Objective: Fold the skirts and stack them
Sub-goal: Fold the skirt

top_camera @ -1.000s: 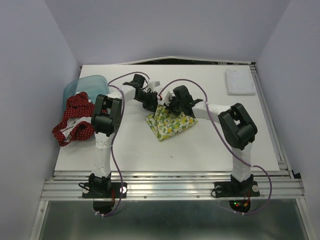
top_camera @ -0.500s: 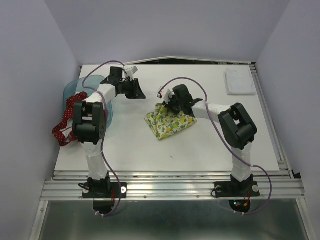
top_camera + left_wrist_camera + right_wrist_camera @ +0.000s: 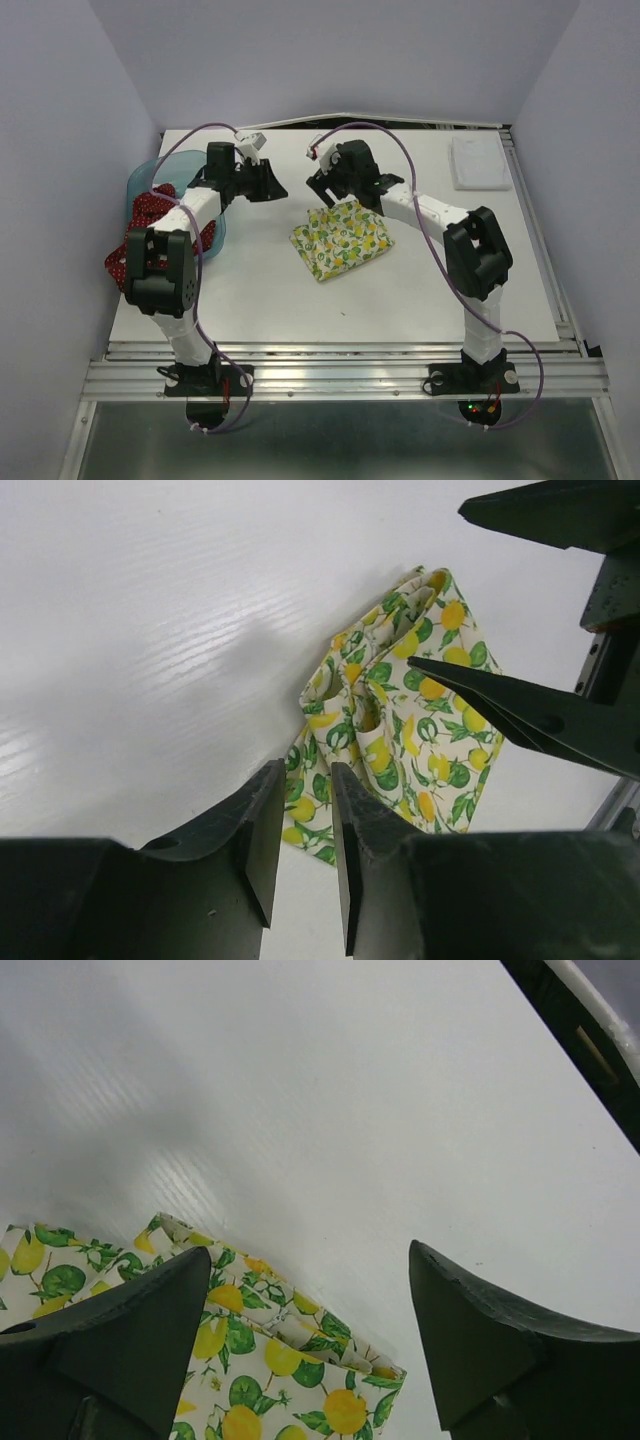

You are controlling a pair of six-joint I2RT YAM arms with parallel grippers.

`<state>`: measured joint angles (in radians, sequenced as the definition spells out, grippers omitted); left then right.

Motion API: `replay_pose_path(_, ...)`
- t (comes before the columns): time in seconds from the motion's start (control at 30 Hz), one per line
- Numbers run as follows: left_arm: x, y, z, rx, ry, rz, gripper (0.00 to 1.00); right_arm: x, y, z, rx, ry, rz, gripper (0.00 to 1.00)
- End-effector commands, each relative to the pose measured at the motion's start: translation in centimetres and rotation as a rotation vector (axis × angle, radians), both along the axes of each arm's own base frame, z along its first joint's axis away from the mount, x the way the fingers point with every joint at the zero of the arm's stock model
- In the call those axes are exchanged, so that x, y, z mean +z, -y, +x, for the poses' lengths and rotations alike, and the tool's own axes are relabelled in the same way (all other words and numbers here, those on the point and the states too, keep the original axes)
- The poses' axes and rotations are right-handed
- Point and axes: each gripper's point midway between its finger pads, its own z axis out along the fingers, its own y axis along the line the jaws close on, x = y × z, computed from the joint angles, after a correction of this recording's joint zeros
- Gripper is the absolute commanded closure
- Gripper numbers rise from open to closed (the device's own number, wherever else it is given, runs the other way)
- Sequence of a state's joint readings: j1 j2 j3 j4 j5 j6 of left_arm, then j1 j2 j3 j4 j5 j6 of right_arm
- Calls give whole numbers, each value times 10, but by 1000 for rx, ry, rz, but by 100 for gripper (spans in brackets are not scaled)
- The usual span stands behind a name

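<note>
right claw [image 3: 310,1255] gapes wide just above the folded lemon skirt [image 3: 342,238]; left claw [image 3: 305,770] (narrowly apart) holds nothing.

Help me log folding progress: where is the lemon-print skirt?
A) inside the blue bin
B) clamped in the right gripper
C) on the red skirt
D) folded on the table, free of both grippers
D: the lemon-print skirt lies folded on the table, and the right gripper near it stands open and empty.
</note>
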<state>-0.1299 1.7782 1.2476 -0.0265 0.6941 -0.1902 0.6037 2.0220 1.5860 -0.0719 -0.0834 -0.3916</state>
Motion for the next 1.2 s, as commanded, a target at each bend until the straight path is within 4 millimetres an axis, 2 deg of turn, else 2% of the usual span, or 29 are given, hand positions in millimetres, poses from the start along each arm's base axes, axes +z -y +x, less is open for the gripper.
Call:
replay_pose_path(0.0,56,20,-10,-90,229,13,64,76,7,8,-64,89,96,16)
replay_pose_path(0.03,55,27,-17,-112,229,27,64,80,22,15,-90,77,110,18)
replay_pose_path(0.07,54,42,-25,-143,236,49,64,76,30,7,-77,5,104,19)
replay_pose_path(0.1,50,48,-28,-158,232,60,61,71,39,6,-86,-37,108,21)
replay_pose_path(0.13,47,54,-31,-167,223,61,59,67,60,12,-120,-83,123,23)
replay_pose_path(0.17,44,57,-34,-174,218,61,56,58,66,4,-97,-159,130,24)
replay_pose_path(0.2,37,65,-37,-192,211,65,44,50,75,2,-111,-207,139,24)
replay_pose_path(0.23,33,68,-35,-204,222,84,42,44,84,0,-115,-254,152,24)
replay_pose_path(0.27,26,71,-31,-219,214,98,41,35,102,-3,-110,-334,184,24)
replay_pose_path(0.3,25,74,-29,-237,221,101,34,27,109,-5,-118,-395,216,23)
replay_pose_path(0.33,19,75,-29,-251,199,110,34,22,115,-6,-115,-436,237,22)
replay_pose_path(0.37,23,77,-26,-294,227,135,33,17,114,-16,-78,-512,273,22)
replay_pose_path(0.4,11,81,-25,-333,205,145,33,13,125,-13,-91,-547,301,22)
replay_pose_path(0.47,12,92,-28,-417,220,172,33,3,121,-18,-33,-619,356,27)
replay_pose_path(0.5,3,95,-31,-444,197,172,40,0,123,-17,-27,-635,371,31)
replay_pose_path(0.53,1,99,-33,-462,190,172,43,-8,120,-18,-13,-664,382,35)
replay_pose_path(0.6,-11,99,-34,-452,151,177,49,-11,112,-23,22,-715,425,36)
replay_pose_path(0.73,-46,88,-31,-357,47,226,61,-20,106,-25,36,-764,462,42)
replay_pose_path(0.77,-65,81,-29,-318,3,262,68,-20,107,-25,31,-754,463,42)
replay_pose_path(0.87,-90,68,-26,-255,-68,303,76,-12,107,-24,13,-725,479,45)
replay_pose_path(1.1,-106,47,0,-153,-82,336,94,16,111,-30,-54,-672,541,45)
replay_pose_path(1.17,-107,43,5,-137,-81,336,98,26,104,-40,-18,-668,560,45)
